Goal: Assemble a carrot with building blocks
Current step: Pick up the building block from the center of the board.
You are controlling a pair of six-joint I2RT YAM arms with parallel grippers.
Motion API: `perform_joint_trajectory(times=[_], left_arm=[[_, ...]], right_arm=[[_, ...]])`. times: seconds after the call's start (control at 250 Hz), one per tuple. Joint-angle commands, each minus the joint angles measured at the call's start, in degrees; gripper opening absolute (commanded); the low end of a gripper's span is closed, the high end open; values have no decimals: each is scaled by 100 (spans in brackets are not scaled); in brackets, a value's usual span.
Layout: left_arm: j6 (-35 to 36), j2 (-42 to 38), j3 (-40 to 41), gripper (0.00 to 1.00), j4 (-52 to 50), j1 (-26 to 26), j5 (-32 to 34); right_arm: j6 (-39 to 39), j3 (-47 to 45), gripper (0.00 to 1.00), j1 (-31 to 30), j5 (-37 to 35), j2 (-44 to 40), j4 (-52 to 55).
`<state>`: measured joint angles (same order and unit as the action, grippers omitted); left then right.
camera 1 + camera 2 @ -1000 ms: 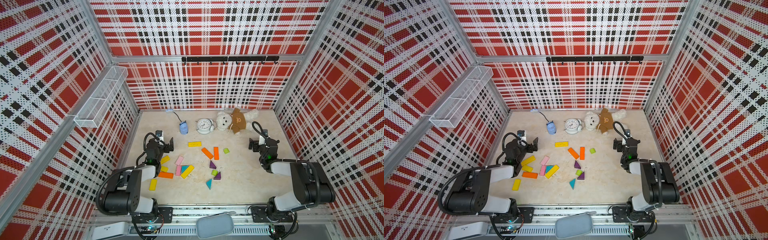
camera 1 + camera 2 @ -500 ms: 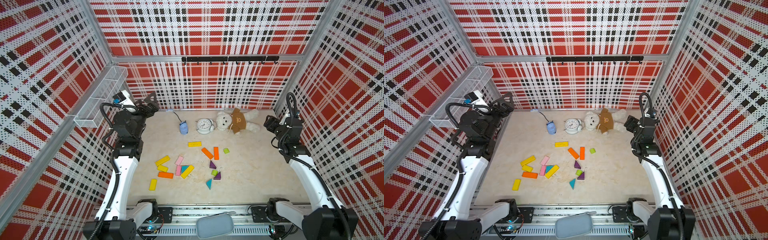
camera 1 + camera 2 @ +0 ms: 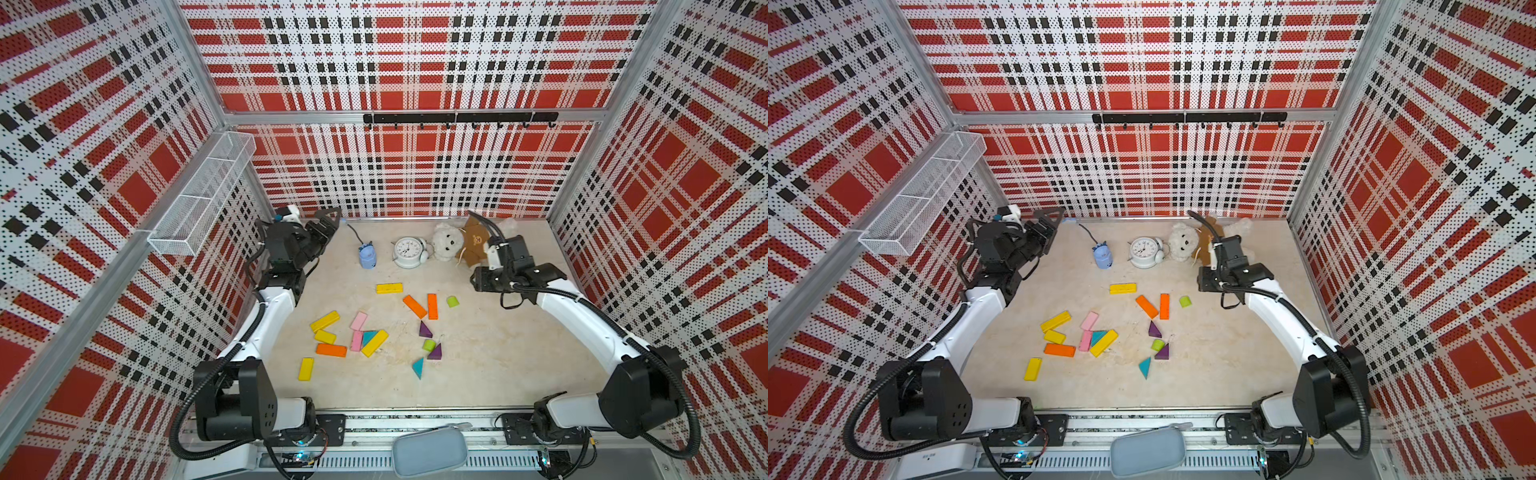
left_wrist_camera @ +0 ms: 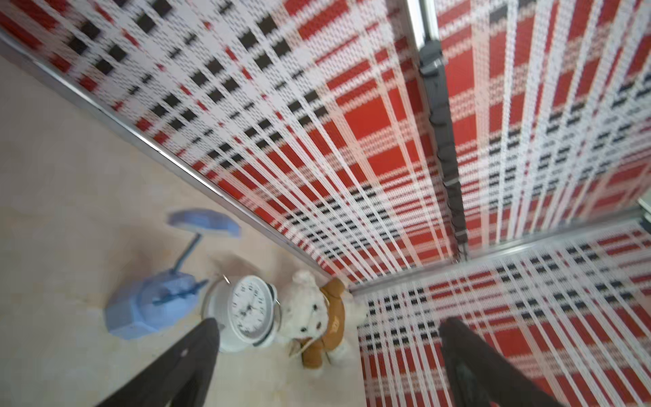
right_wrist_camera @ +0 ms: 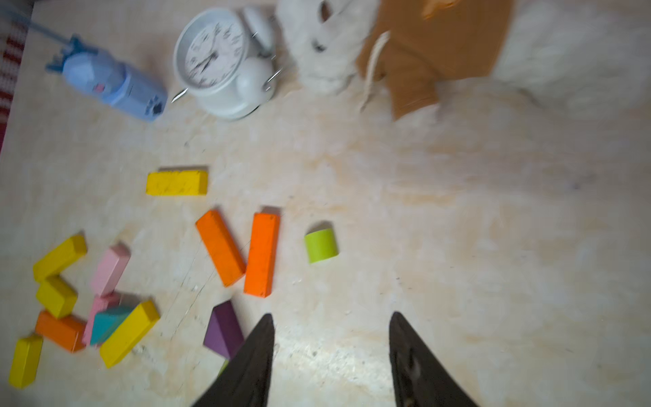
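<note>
Your left arm and right arm wear white shells over black joint housings; black corrugated cables loop from both bases, and your right gripper ends in dark tapered fingers.

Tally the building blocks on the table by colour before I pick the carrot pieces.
Yellow bars: 5
Orange bars: 3
Pink bars: 2
Teal triangles: 2
Purple triangles: 2
Lime-green stubs: 2
Total: 16
</note>
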<state>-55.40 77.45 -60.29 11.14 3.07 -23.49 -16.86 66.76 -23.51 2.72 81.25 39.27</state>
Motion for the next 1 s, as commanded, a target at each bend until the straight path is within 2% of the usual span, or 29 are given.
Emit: perform_joint_trajectory(times=[0.0, 0.06, 0.16, 0.272, 0.34, 0.396, 0.476, 0.632, 0.797, 0.997], left_arm=[[666, -164, -260, 99, -859, 732, 405], [991, -227, -249, 98, -1172, 1226, 734], [1553, -377, -240, 96, -1509, 1987, 1518], [2126, -503, -165, 94, -1611, 2342, 1829], [1847, -620, 26, 96, -1618, 2098, 1623], [1278, -694, 138, 100, -1632, 1699, 1366], [939, -667, 176, 100, -1588, 1126, 1037], [457, -370, 231, 100, -1443, 153, 309], [57, -164, 406, 100, -1035, -209, -28], [-80, -29, 478, 100, -686, -288, -282]], right_arm=[[361, 258, 55, -698, -236, 325, 649], [319, 328, 55, -1065, -399, 488, 797], [324, 367, 52, -1486, -75, 777, 769], [393, 374, 49, -1814, 363, 1068, 547], [449, 372, 48, -1956, 441, 1257, 425], [469, 407, 44, -2052, 480, 1469, 376], [480, 417, 40, -2129, 589, 1703, 239], [649, 409, 44, -2313, 474, 1946, -33], [738, 566, 47, -2355, 294, 2274, -17], [889, 697, 49, -2438, -37, 2553, 19]])
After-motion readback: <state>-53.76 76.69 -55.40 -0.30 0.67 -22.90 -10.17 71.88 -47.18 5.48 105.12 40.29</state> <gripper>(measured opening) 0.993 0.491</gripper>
